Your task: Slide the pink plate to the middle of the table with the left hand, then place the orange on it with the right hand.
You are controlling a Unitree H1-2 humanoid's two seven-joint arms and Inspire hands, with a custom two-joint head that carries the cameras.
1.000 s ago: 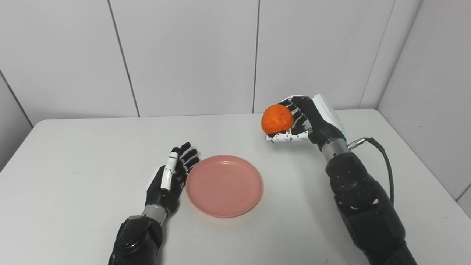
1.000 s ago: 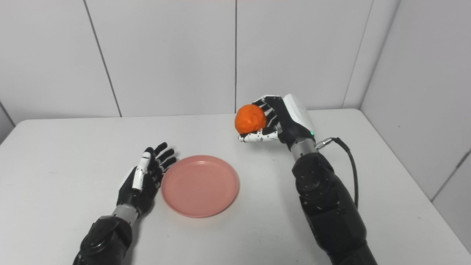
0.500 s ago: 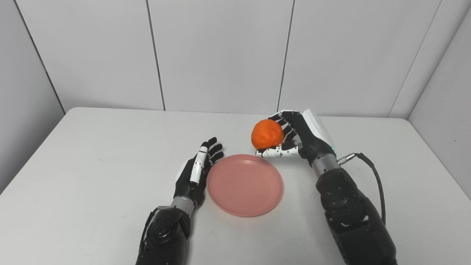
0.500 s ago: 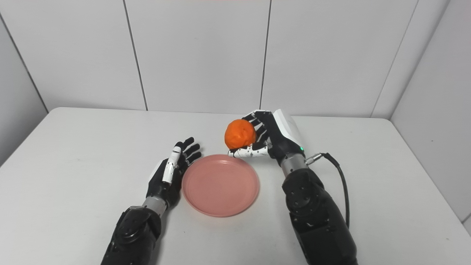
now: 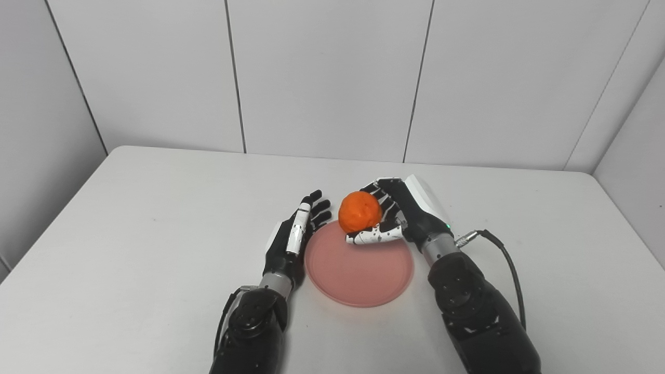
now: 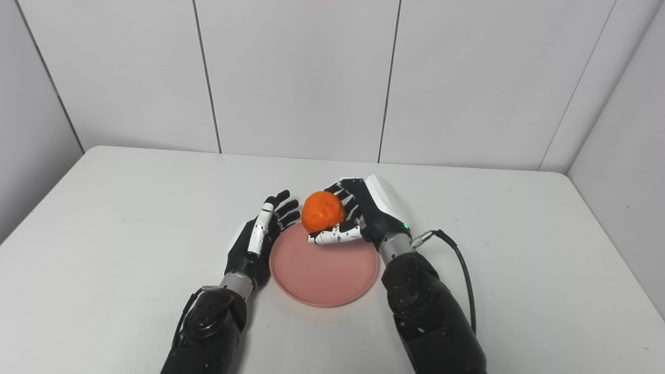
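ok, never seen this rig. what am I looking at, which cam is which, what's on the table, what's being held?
It is a humanoid robot with two arms, each ending in a fingered hand, at a white table. Both pictures come from two cameras side by side on its head, so they show the same scene from slightly different spots. On the table lies a pink plate, nothing on it yet. The left hand rests open beside the plate's left edge, fingers spread. The right hand is closed around an orange, holding it just above the far part of the plate. A black cable runs from the right wrist.
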